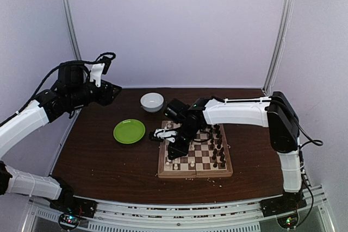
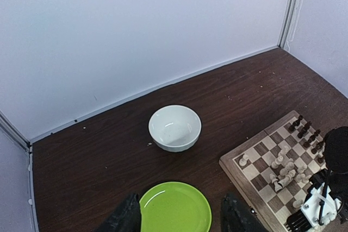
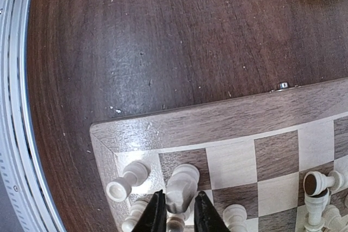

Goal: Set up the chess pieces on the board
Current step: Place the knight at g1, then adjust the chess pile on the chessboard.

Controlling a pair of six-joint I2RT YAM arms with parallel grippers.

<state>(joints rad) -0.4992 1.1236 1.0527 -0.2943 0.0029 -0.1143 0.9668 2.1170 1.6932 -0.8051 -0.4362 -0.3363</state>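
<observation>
— Dark wooden table [image 1: 98, 161]: what holds what?
— Chequered wooden board [image 1: 196, 174] carries cream-white and dark chess pieces [image 1: 217, 145]; round green plate [image 1: 129, 131], white bowl [image 1: 151, 101] lie beside.
— Grippers?
— Left gripper [image 2: 182, 218] spread, unladen; right gripper [image 3: 177, 196] straddles a cream corner piece [image 3: 182, 180], grip unclear.

Light's soft and even for you, coming from overhead, no harsh glare. The walls read a bit lilac in the top view. The dark counter [image 1: 98, 161] soaks light up, so from above the brown chess pieces [image 1: 219, 150] on the board [image 1: 196, 175] mush together. The right wrist view is crisp on the wood grain, but the jaws of the right gripper [image 3: 178, 196] are soft black blobs at the bottom edge. In the left wrist view there's a mild sheen on the green plate [image 2: 175, 210], faint shading inside the bowl [image 2: 174, 127], and the counter's back edge looks slightly bowed.
</observation>
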